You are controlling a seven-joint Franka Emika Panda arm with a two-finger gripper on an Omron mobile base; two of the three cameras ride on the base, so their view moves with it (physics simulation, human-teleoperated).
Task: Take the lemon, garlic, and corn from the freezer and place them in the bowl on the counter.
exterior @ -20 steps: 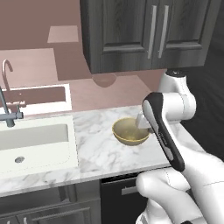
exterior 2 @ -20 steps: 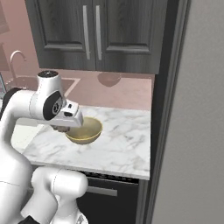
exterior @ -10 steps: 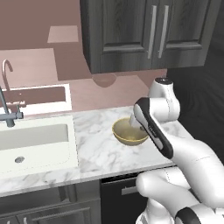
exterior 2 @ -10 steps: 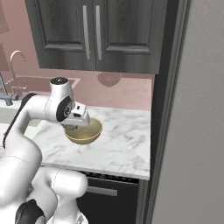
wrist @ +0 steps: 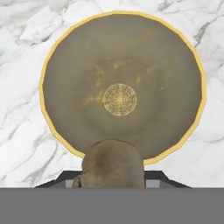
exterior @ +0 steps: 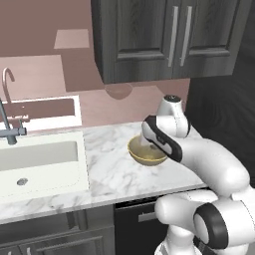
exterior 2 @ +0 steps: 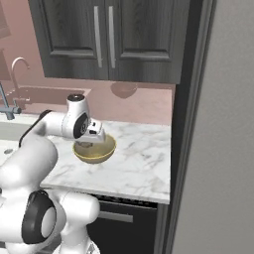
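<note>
Hovering over the bowl (wrist: 122, 89), your end effector (wrist: 113, 168) pinched a brownish round thing, possibly the garlic; releasing off-centre risked it rolling onto the bench (exterior: 107, 172).

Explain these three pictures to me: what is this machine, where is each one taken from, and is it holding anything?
It is a white robot arm in a computer-drawn kitchen. Two pictures come from cameras behind the arm, one on its left and one on its right. The third looks down from the hand itself. On the marble counter, next to a sink, stands a tan bowl with nothing in it. The claw hangs just above the bowl, closed on a rounded brownish lump, probably the garlic.
</note>
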